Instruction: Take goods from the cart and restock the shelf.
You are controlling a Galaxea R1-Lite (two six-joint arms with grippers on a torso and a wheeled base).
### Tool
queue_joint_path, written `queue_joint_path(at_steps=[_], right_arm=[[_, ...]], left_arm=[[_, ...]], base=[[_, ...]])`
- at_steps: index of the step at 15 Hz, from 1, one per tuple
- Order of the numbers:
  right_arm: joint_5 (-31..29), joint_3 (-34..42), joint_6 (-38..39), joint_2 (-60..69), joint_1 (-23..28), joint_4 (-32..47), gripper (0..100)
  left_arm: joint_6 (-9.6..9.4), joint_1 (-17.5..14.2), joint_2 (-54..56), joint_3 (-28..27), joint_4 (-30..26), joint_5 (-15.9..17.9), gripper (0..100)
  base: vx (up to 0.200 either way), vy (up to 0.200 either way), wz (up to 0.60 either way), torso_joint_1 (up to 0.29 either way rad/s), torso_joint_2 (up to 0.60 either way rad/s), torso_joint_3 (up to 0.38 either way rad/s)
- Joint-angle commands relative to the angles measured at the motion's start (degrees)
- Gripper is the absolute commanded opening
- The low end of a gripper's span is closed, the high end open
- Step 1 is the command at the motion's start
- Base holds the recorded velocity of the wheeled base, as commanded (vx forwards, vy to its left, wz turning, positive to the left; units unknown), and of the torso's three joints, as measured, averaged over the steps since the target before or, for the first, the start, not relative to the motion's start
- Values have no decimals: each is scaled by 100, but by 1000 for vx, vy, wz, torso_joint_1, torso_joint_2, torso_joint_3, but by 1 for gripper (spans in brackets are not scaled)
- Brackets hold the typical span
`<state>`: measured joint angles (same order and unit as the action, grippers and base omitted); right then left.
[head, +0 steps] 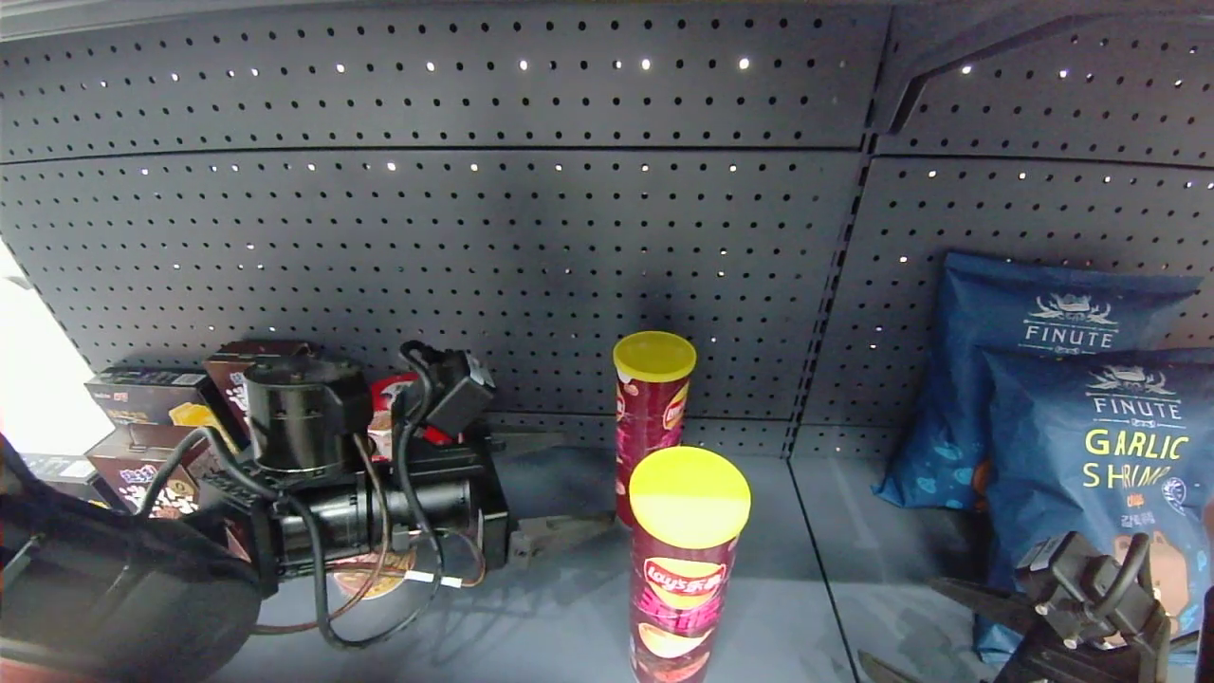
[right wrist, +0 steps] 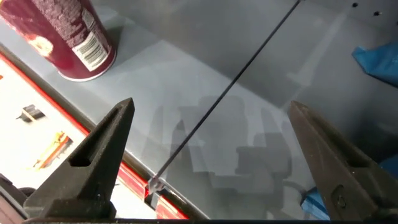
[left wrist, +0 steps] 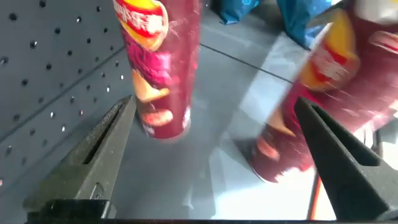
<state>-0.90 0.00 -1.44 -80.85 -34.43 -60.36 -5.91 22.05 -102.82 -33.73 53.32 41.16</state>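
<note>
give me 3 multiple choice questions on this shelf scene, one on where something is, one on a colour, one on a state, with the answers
1. Where are the blue snack bags?
A. on the robot's right side of the shelf
B. on the robot's left side of it
C. held in a gripper

2. What colour are the lids of the chip cans?
A. red
B. yellow
C. white

3. What state is the left gripper in?
A. shut on a can
B. open, holding nothing
C. shut on a bag

Answers:
1 A, the bags stand at the head view's right.
2 B, both upright cans have yellow tops.
3 B, its fingers are spread wide with only shelf and cans beyond them.
</note>
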Motion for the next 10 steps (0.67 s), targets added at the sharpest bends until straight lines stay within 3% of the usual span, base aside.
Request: queue_joint_path(at_steps=[1, 3, 7, 10], right_arm=[[2, -9, -14, -80, -11, -3, 100], [2, -9, -32, -142, -20, -20, 100], [20, -18, -93, -221, -11, -29, 100], [20, -62, -93, -291, -11, -55, 100]], left_arm=[[2, -34, 526, 332, -6, -46, 100], [2, -34, 658, 455, -50, -90, 100], [-15, 10, 587, 306, -542, -1031, 100], [-507, 45, 350, -72, -894, -1901, 100]], base=[[0, 0, 0, 0, 0, 0], [0, 0, 0, 0, 0, 0], [0, 0, 0, 0, 0, 0], [0, 0, 0, 0, 0, 0]])
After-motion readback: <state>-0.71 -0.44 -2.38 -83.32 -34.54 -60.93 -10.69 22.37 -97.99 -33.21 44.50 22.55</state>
